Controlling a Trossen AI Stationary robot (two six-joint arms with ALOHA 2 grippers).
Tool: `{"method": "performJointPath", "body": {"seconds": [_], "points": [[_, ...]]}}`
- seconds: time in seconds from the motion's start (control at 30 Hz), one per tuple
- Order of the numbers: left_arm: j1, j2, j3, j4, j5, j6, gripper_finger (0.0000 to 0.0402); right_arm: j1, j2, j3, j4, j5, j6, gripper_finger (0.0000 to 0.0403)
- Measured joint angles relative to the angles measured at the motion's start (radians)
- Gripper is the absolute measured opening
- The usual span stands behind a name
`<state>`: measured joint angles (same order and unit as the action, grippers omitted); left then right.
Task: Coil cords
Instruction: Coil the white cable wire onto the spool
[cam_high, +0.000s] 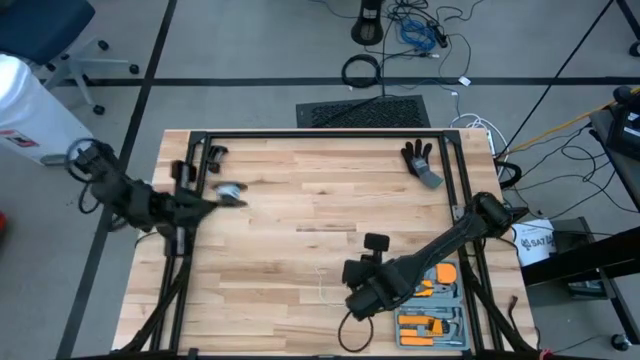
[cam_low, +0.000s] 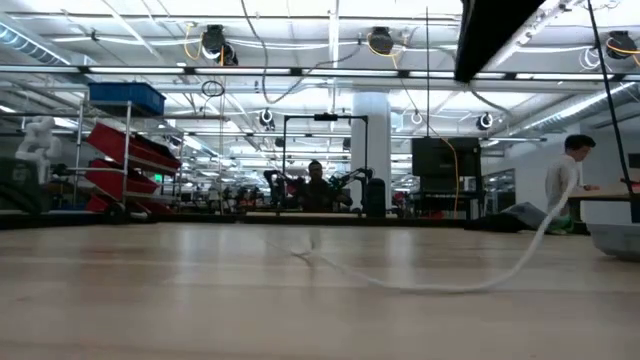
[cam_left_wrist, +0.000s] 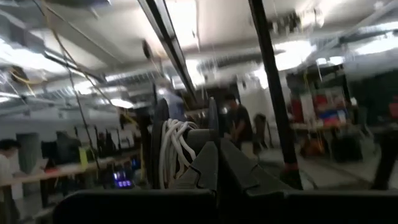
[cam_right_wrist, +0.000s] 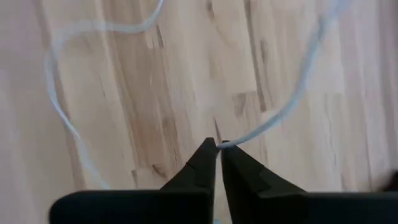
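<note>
My right pincer (cam_right_wrist: 218, 147) pinches the white cord (cam_right_wrist: 292, 99) at its tips, low over the surface (cam_right_wrist: 155, 112), so I can feed slack; the cord loops away ahead of it. My left pincer (cam_left_wrist: 216, 163) grips the reel (cam_left_wrist: 177, 149), lifted clear, with cord wound between its 2 flanges just beyond the tips.

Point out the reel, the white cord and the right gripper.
reel (cam_left_wrist: 163, 146), left wrist view: wound white turns.
white cord (cam_right_wrist: 292, 102), right wrist view: strand over the table.
right gripper (cam_right_wrist: 219, 152), right wrist view: between fingertips.
</note>
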<state>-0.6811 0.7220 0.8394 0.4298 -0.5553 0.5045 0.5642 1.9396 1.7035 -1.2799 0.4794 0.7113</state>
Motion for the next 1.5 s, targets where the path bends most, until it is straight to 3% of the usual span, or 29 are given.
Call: {"method": "performJointPath", "body": {"seconds": [0.23, 0.37, 0.43, 0.6, 0.73, 0.8, 1.0, 1.33, 1.5], "points": [[0.000, 0.088, 0.000, -0.058, -0.004, -0.105, 0.0002, 0.056, -0.047, 0.000, 0.048, 0.133, -0.002, 0.0077], [0.000, 0.146, 0.000, -0.058, -0.004, -0.125, 0.0002, 0.074, -0.045, 0.000, 0.102, 0.312, -0.067, 0.0106], [0.000, 0.168, -0.001, -0.054, -0.003, -0.130, 0.0002, 0.076, -0.039, 0.000, 0.164, 0.380, -0.109, 0.0116], [0.000, 0.176, -0.002, -0.047, -0.003, -0.154, 0.0002, 0.057, -0.037, 0.000, 0.353, 0.410, -0.256, 0.0142], [0.000, 0.178, -0.002, -0.068, -0.002, -0.209, 0.0002, 0.021, -0.037, 0.000, 0.617, 0.460, -0.464, 0.0156], [0.000, 0.180, -0.002, -0.089, -0.002, -0.227, 0.0002, -0.007, -0.034, 0.000, 0.780, 0.424, -0.575, 0.0158], [-0.008, 0.188, -0.002, -0.164, 0.063, -0.237, 0.0002, -0.087, 0.039, 0.001, 1.099, 0.151, -0.768, 0.0151], [-0.010, 0.182, -0.002, -0.285, 0.361, -0.193, 0.0002, -0.137, 0.164, -0.001, 1.265, -0.008, -0.773, 0.0146], [-0.017, 0.182, -0.002, -0.300, 0.441, -0.185, 0.0002, -0.142, 0.173, 0.001, 1.270, -0.031, -0.777, 0.0146]]}}
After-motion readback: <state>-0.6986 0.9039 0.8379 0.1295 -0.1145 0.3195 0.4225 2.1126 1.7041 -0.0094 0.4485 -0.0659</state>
